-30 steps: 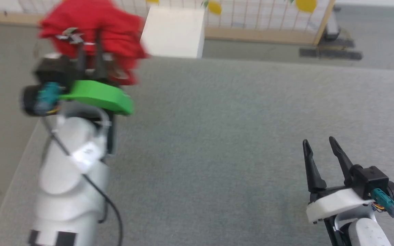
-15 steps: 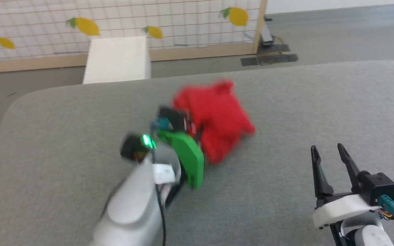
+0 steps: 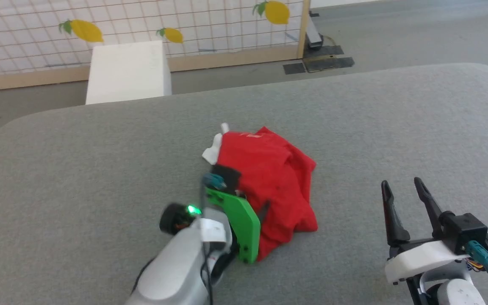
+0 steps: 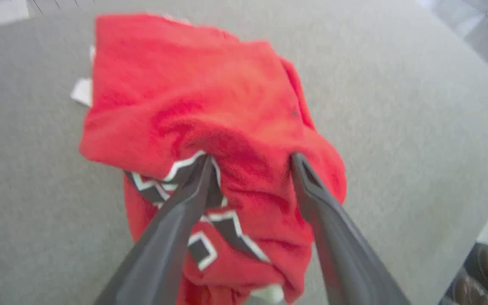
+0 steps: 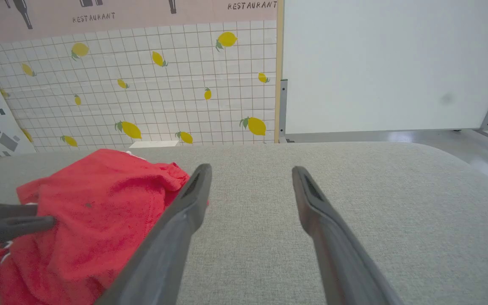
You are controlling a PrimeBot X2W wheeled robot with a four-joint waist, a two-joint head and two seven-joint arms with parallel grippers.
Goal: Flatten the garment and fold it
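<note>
left wrist view: left pincer spread wide over the crumpled garment on the grey table; right pincer wide, empty.

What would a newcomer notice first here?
The bright red garment lies crumpled in a heap in the middle of the grey table, with the left gripper open against it. The right gripper stands open at the near right, and a lemon-printed panel lines the back.
</note>
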